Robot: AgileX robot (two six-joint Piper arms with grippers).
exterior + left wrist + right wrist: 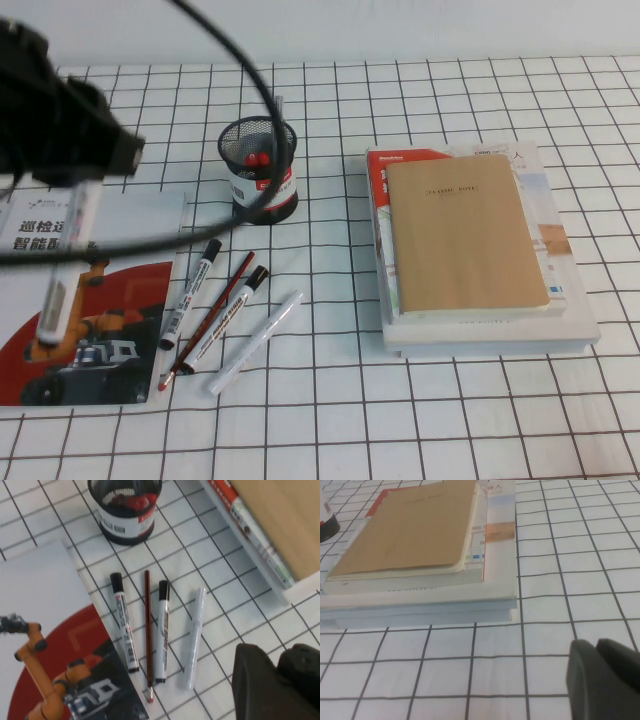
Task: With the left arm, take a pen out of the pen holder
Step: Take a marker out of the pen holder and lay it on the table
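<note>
We are seeing the left gripper [85, 178] clamping the upper end of a white pen [62, 280] above the brochure [130, 230] lying at the table's [400, 420] near-left corner, and the pen is hanging clear of the pen holder [258, 170], its long axis running steeply down with the lower end pointing toward the near edge and leaning slightly left. The pen holder is standing upright toward the far edge, well apart from the pen, while the right gripper [600, 680] is hovering low beside the stacked books [420, 540] toward the right edge.
</note>
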